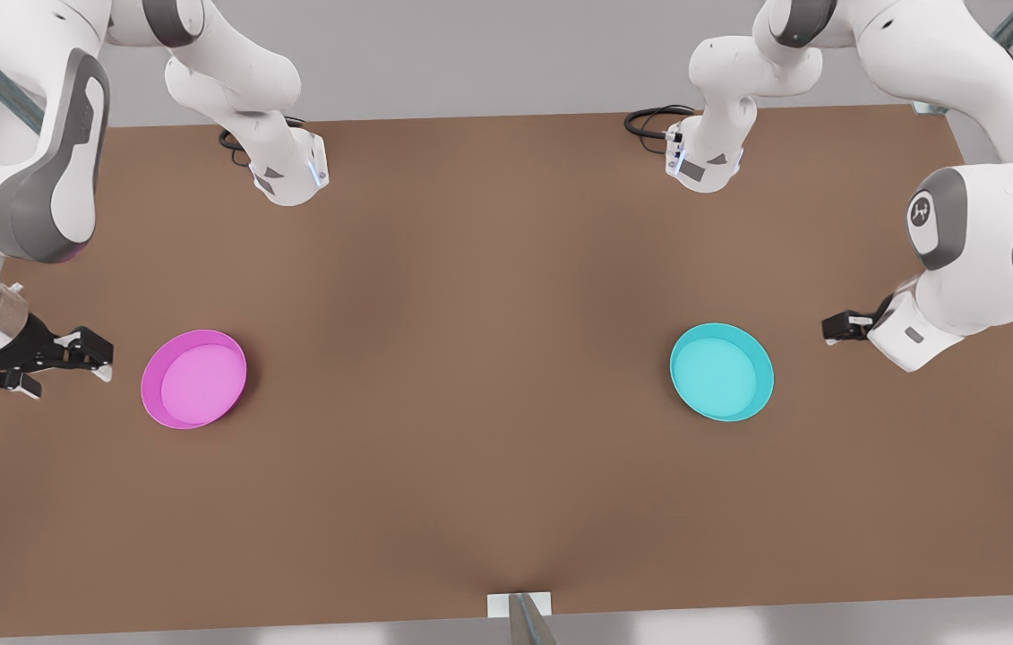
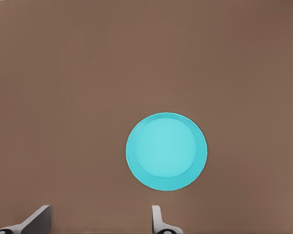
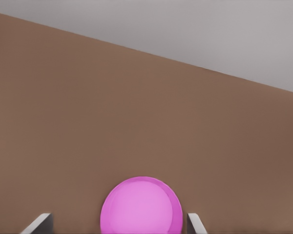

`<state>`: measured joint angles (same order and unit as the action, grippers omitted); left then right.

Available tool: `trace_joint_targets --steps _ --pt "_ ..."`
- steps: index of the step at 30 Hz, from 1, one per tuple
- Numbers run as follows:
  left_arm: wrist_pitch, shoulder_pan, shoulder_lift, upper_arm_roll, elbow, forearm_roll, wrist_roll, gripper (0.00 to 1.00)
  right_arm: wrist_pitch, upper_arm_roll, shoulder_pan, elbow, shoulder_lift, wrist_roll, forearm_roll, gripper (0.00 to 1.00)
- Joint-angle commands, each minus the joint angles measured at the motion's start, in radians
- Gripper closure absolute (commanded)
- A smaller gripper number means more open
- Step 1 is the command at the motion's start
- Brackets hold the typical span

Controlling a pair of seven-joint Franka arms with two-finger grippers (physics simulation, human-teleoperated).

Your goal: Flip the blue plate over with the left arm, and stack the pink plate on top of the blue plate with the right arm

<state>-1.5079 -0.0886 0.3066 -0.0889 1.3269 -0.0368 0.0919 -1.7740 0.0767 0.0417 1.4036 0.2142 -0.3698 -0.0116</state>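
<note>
The blue plate (image 1: pixel 721 372) rests open side up on the brown table, toward the front view's right. My left gripper (image 1: pixel 831 329) hovers a short way off its outer side, apart from it. In the left wrist view its fingers (image 2: pixel 158 222) are spread wide, so the left gripper (image 2: pixel 98 225) is open, and the blue plate (image 2: pixel 166 151) lies ahead of them. The pink plate (image 1: pixel 194 378) sits open side up toward the front view's left. My right gripper (image 1: pixel 94 356) is just beside it, open and holding nothing. The right wrist view has the pink plate (image 3: pixel 141 207) between the spread fingertips (image 3: pixel 195 223).
The brown table (image 1: pixel 488 296) stretches bare between the two plates. Both arm bases with black cables (image 1: pixel 654 121) stand at its far edge. A small metal post (image 1: pixel 519 614) sits at the near edge. A grey floor lies beyond the table edge (image 3: pixel 185 63).
</note>
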Motion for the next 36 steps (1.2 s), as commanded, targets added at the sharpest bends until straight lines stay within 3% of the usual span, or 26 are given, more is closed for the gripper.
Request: trace_joint_targets --steps 1,3,6,9,13,21,33,34,35,36 --pt "0.000 0.001 0.000 0.001 0.000 -0.023 0.005 0.00 -0.001 0.000 0.001 0.000 0.001 0.000 -0.001 0.00" --pt "-0.002 0.004 0.031 -0.002 0.000 -0.014 0.011 0.00 -0.005 0.000 0.003 -0.002 0.004 0.000 -0.010 0.00" --pt "-0.008 0.158 0.088 -0.045 0.077 0.305 0.140 0.00 -0.025 0.002 0.004 -0.002 0.022 0.002 -0.014 0.00" --pt "-0.155 0.224 0.112 -0.049 0.265 0.399 0.356 0.00 -0.088 0.002 0.003 -0.002 0.021 0.002 -0.014 0.00" --pt "-0.176 0.273 0.246 -0.057 0.288 0.498 0.565 0.00 -0.090 0.002 0.003 -0.002 0.025 0.003 -0.014 0.00" --pt "-0.225 0.202 0.371 -0.051 0.287 0.494 0.588 0.00 -0.097 0.002 0.001 0.000 0.028 0.003 -0.015 0.00" --pt "-0.325 0.141 0.416 -0.054 0.288 0.489 0.560 0.00 -0.096 0.000 0.003 0.000 0.028 0.003 -0.014 0.00" --pt "-0.325 0.139 0.417 -0.055 0.288 0.489 0.560 0.05 -0.096 0.002 0.003 -0.002 0.028 0.003 -0.014 0.00" --pt "-0.325 0.133 0.417 -0.055 0.288 0.488 0.560 0.25 -0.096 0.002 0.001 0.000 0.028 0.003 -0.014 0.00" --pt "-0.325 0.132 0.422 -0.055 0.288 0.488 0.560 0.35 -0.096 0.000 0.001 0.000 0.028 0.003 -0.014 0.00"
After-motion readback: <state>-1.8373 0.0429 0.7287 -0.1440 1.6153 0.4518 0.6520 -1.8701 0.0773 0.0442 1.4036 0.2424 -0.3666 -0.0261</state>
